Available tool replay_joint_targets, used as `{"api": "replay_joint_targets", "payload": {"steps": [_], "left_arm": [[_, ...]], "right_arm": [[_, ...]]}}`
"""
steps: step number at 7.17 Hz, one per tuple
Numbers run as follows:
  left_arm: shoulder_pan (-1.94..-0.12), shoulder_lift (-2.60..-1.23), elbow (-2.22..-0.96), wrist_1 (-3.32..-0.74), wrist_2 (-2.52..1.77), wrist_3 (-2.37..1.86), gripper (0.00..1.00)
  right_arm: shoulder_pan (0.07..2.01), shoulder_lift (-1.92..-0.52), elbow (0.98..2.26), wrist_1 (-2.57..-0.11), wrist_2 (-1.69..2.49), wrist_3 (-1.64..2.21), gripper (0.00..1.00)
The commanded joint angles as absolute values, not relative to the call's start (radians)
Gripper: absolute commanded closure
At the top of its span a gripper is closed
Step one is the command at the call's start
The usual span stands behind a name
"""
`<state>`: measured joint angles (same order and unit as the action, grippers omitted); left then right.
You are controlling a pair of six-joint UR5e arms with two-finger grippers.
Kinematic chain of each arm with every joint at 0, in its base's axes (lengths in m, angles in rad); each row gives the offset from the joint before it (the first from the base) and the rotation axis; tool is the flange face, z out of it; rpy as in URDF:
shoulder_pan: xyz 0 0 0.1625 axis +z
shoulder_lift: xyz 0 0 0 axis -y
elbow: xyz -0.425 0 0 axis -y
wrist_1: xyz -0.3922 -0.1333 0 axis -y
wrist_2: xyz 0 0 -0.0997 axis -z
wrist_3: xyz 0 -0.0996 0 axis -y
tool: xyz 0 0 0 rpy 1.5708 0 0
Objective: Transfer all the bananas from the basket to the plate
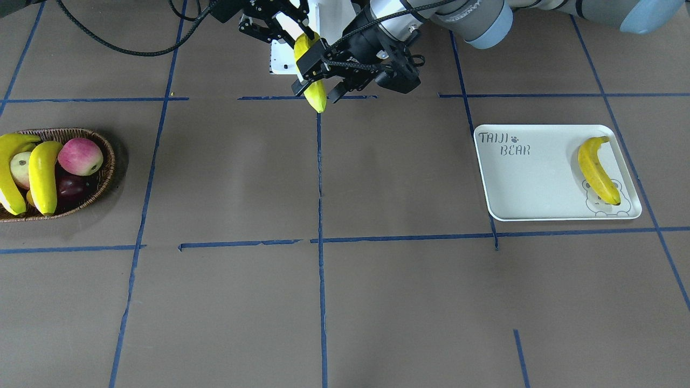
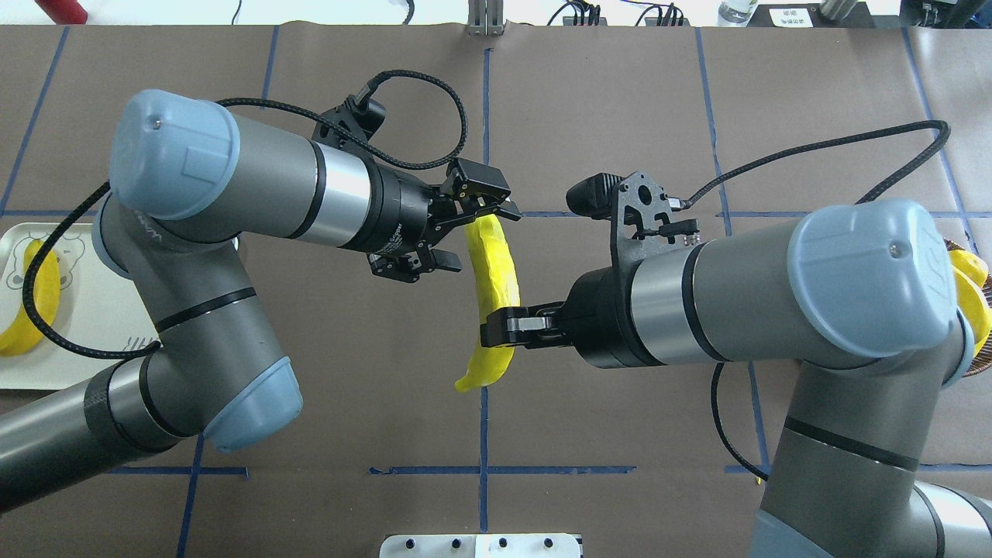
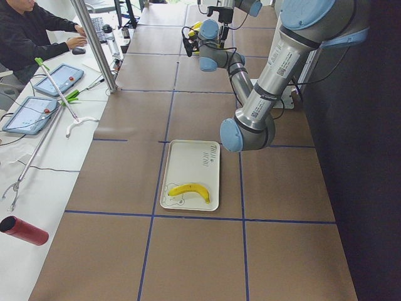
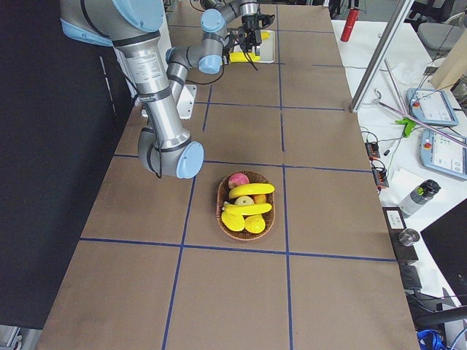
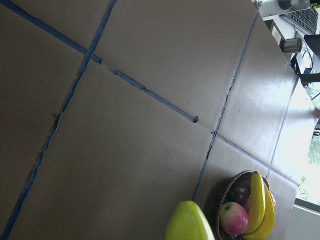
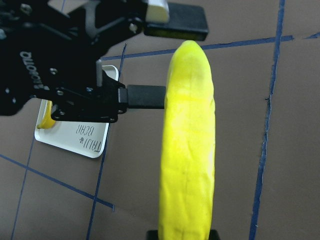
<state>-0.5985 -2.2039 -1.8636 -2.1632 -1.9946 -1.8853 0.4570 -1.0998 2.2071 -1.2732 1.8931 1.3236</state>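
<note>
One held banana (image 2: 496, 279) hangs in the air over the middle of the table (image 2: 620, 116). The right claw (image 2: 504, 327) is clamped tight on its lower half, just right of the middle in the overhead view. The left claw (image 2: 480, 232) comes in from the left with its fingers spread wide, and the top end of the held banana sits between them. In the right wrist view one finger (image 6: 145, 96) is just beside the held banana, and the other is just past its tip.

The plate (image 1: 533, 183) lies flat on the table at the right side of the front view. One plate banana (image 1: 597, 171) lies along its right edge.

The basket (image 1: 105, 161) sits at the left edge of the front view. Two basket bananas (image 1: 43, 175) lie side by side in its left part. A pink-red apple (image 1: 80, 156) sits beside them, to the upper right. The basket and the plate are well apart.
</note>
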Motion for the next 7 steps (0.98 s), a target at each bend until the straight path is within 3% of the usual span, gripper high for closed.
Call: {"api": "replay_joint_targets", "payload": {"steps": [1, 2, 3, 4, 5, 7], "left_arm": [[-0.583, -2.204, -1.881, -2.166, -1.994, -1.885, 0.44], [-0.583, -2.204, -1.881, -2.167, -1.996, -1.882, 0.92], [-0.583, -2.203, -1.882, -2.181, -1.996, -1.882, 1.00], [-0.584, -2.201, -1.881, -2.192, -1.994, -1.884, 1.00], [-0.586, -2.200, -1.882, -2.191, -1.994, -1.884, 1.00], [-0.592, -2.200, -1.881, -2.189, -1.994, -1.882, 1.00]], "right_arm": [[0.459, -1.100, 2.209, -1.273, 1.893, 1.324, 0.99], [0.459, -1.101, 2.209, -1.273, 1.893, 1.325, 0.99], [0.459, -1.101, 2.209, -1.273, 1.893, 1.325, 0.98], [0.457, -1.100, 2.209, -1.273, 1.891, 1.330, 0.75], [0.457, -1.100, 2.209, -1.273, 1.891, 1.360, 0.01], [0.459, -1.100, 2.217, -1.273, 1.893, 1.365, 0.00]]}}
